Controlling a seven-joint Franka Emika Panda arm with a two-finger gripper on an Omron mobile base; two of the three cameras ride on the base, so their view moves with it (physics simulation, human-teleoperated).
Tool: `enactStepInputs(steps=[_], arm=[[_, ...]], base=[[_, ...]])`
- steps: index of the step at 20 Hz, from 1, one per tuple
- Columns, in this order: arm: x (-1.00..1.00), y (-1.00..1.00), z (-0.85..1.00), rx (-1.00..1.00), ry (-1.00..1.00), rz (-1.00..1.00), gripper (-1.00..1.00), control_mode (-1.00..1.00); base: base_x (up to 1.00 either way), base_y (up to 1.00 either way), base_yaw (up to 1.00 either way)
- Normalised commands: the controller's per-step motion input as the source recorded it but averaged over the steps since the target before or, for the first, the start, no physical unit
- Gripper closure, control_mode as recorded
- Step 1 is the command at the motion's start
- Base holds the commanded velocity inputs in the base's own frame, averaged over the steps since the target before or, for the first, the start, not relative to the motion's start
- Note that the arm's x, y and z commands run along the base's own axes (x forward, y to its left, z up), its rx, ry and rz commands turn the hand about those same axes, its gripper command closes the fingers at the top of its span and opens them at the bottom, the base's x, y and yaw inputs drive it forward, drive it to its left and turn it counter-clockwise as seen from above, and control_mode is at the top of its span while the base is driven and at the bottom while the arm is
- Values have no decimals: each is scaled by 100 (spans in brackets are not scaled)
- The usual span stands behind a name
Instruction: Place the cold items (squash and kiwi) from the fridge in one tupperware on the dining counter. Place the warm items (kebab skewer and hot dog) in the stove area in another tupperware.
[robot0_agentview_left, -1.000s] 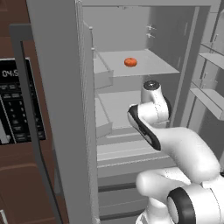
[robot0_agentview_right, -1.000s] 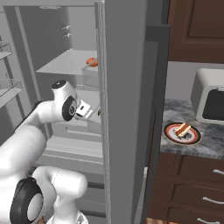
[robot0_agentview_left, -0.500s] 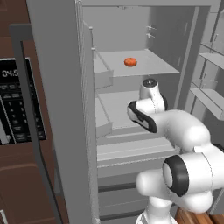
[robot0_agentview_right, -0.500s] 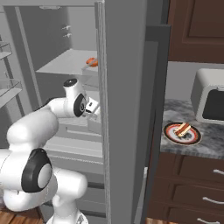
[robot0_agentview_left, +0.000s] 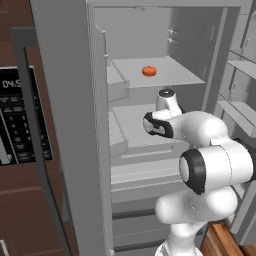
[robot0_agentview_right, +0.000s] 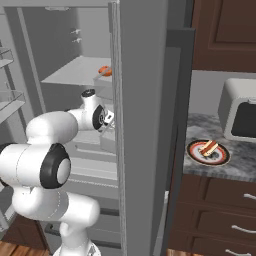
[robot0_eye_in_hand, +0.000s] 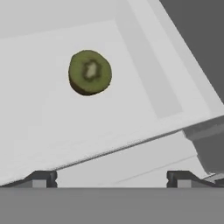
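A halved green kiwi lies on the pale middle fridge shelf, ahead of my gripper. The jaws stand open and empty, one dark fingertip at each side. My hand reaches into the fridge at that shelf's level. One shelf higher sits a small orange squash, which also shows from the right. A hot dog rests on a round plate on the stone counter to the right of the fridge. The kebab skewer and tupperware are out of view.
The open grey fridge door stands close to my hand's right side. Another door panel stands on the left. Door racks line the far right. A black oven panel is at left, and a white appliance sits on the counter.
The arm has folded and swung its hand deeper into the fridge toward the middle shelf. The jaws have stayed open. The squash and plate have not moved.
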Motion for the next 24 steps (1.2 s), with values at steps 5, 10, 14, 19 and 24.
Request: enactStepInputs(steps=[5, 10, 14, 19, 24], arm=[[37, -4, -23, 0, 3, 1, -100, -100], [23, -14, -18, 0, 0, 2, -100, -100], [19, -10, -18, 0, 0, 3, -100, -100], [33, 0, -16, 0, 0, 0, -100, -100], [30, 0, -15, 0, 0, 0, -100, -100]], base=[[0, 0, 0], [0, 0, 0], [0, 0, 0], [0, 0, 0], [0, 0, 0]])
